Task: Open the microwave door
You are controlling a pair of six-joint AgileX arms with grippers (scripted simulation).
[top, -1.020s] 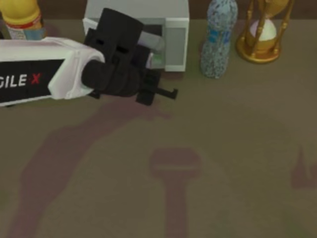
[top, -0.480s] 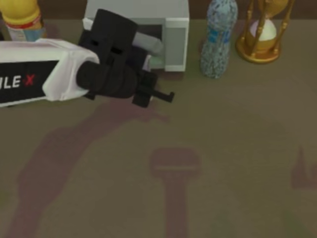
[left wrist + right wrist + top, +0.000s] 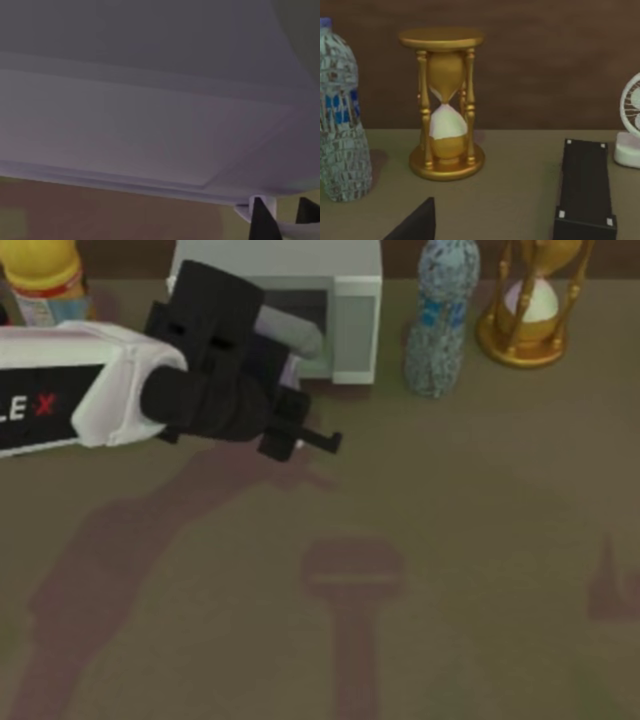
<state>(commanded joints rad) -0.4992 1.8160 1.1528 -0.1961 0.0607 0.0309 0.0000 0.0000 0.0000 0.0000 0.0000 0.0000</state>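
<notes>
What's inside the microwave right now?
Through the part-open microwave door, the microwave shows only a dark cavity and some greenish floor. The left arm covers the rest, so any contents cannot be seen.

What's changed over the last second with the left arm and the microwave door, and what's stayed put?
The left gripper has pulled away from the small silver-grey microwave toward the table's left and near edge, swinging the silver-framed microwave door wider, so more of the dark cavity shows. The microwave body, speckled water bottle, gold hourglass and yellow-capped bottle have not moved.
</notes>
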